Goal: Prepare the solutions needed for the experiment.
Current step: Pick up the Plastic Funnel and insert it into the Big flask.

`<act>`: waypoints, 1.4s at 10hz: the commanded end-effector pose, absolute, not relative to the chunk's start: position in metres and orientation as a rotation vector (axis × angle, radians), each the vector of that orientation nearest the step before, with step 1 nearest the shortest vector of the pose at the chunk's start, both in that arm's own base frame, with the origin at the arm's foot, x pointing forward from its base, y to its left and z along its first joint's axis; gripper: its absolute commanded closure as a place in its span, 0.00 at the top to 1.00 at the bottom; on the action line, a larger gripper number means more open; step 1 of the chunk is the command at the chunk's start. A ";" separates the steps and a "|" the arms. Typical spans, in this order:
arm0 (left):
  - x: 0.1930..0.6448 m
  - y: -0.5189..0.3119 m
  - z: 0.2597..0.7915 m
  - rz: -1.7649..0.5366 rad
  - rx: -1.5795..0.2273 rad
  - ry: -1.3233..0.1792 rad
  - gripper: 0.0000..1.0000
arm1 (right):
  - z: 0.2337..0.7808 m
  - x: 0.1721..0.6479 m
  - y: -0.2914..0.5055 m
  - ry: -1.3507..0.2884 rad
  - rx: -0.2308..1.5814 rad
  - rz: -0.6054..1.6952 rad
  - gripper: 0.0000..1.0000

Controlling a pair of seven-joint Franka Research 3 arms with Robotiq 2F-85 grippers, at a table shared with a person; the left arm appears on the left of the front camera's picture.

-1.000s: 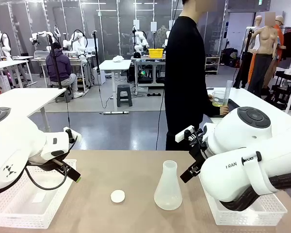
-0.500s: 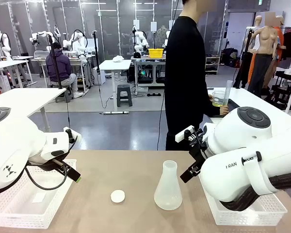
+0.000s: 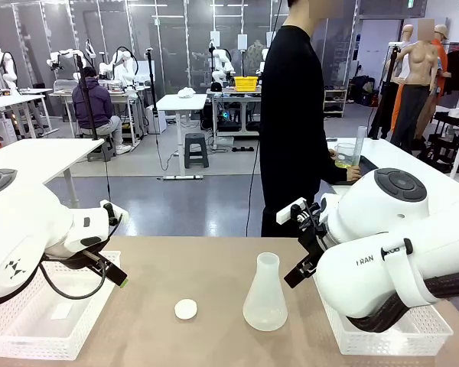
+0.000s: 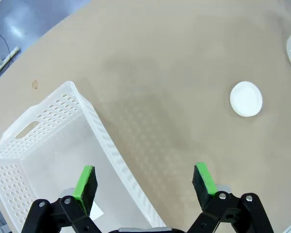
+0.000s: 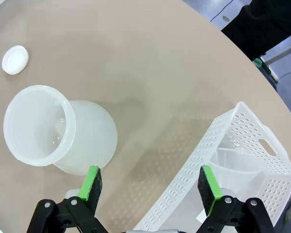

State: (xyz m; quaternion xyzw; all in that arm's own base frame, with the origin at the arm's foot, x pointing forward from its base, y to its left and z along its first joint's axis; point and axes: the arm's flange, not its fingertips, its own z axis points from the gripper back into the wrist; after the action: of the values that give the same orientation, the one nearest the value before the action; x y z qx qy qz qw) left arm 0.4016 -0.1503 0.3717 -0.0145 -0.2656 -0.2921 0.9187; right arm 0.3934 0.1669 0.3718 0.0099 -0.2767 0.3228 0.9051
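Note:
The solutions show as pale yellow-green liquid in a small clear beaker [image 3: 343, 158], held by a person in black at the far side beside a tall clear cylinder [image 3: 357, 147]. A translucent whitish conical flask [image 3: 265, 295] [image 5: 43, 128] stands uncapped mid-table. Its round white cap [image 3: 186, 309] [image 4: 246, 99] [image 5: 15, 59] lies to its left. My left gripper [image 3: 112, 264] [image 4: 144, 177] hangs open over the rim of the left basket. My right gripper [image 3: 297, 245] [image 5: 148, 182] is open above the table, between the flask and the right basket. Neither holds anything.
A white perforated basket [image 3: 38, 317] [image 4: 48, 141] sits at the table's left front. A second basket [image 3: 402, 332] [image 5: 233, 155] at the right front holds a translucent container [image 5: 235, 167]. Bare tan tabletop lies around the flask and cap.

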 end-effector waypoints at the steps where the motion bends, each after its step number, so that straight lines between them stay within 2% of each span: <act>1: 0.402 -0.150 0.372 -0.600 -0.030 -0.546 1.00 | 0.372 0.393 0.167 -0.572 0.022 0.665 1.00; 5: 0.402 -0.150 0.372 -0.601 -0.030 -0.546 1.00 | 0.372 0.393 0.167 -0.572 0.020 0.667 1.00; 6: 0.396 -0.149 0.391 -0.603 -0.164 -0.572 1.00 | 0.384 0.391 0.160 -0.596 0.121 0.623 1.00; 8: 0.391 -0.142 0.422 -0.576 -0.189 -0.574 1.00 | 0.415 0.381 0.138 -0.578 0.274 0.580 1.00; 10: 0.402 -0.127 0.433 -0.499 -0.393 -0.476 1.00 | 0.437 0.383 0.115 -0.563 0.493 0.507 1.00; 13: 0.414 -0.109 0.440 -0.515 -0.556 -0.487 1.00 | 0.445 0.398 0.091 -0.530 0.736 0.355 1.00; 14: 0.395 -0.121 0.444 -0.483 -0.461 -0.499 1.00 | 0.458 0.376 0.106 -0.568 0.599 0.437 1.00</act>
State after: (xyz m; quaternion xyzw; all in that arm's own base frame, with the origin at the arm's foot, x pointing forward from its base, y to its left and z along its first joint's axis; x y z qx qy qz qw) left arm 0.4001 -0.1099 0.4482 -0.2502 -0.2420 -0.2318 0.9083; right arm 0.3821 0.0889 0.4592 0.3255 -0.2659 0.1830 0.8887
